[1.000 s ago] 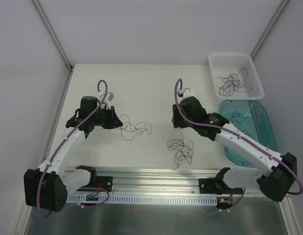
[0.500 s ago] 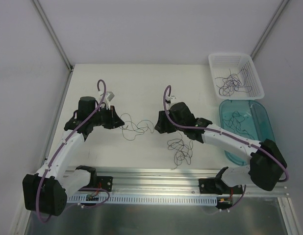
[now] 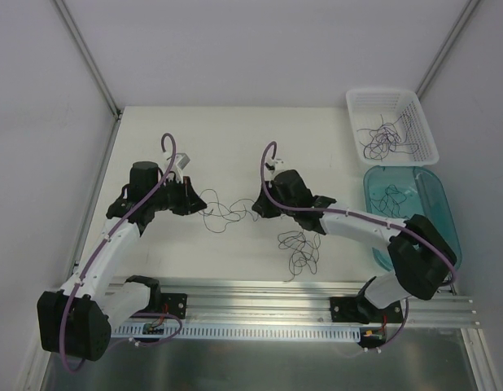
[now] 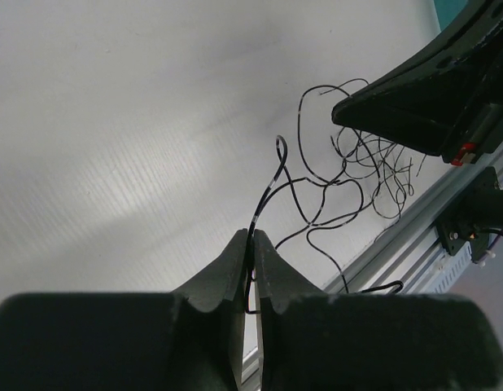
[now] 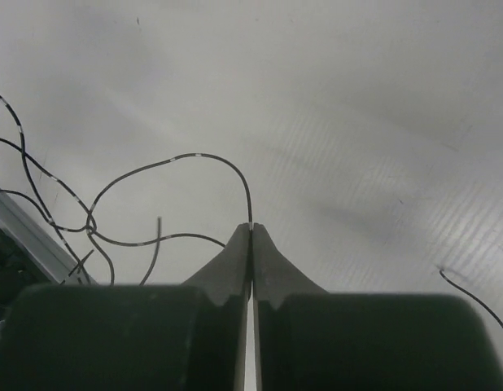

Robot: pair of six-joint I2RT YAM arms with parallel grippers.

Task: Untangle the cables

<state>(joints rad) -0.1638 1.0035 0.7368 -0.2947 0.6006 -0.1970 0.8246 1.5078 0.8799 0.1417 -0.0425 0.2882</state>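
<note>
Wrist views: left claw (image 4: 250, 238) and right claw (image 5: 251, 230) each clamped on one strand of cables (image 3: 221, 214)

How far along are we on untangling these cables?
Looks done: the white basket and teal tray already hold loose cables. In hand: the left gripper and right gripper each have jaws shut on a strand of the tangle between them. Left: pulling that apart, plus a second wad, untouched.
</note>
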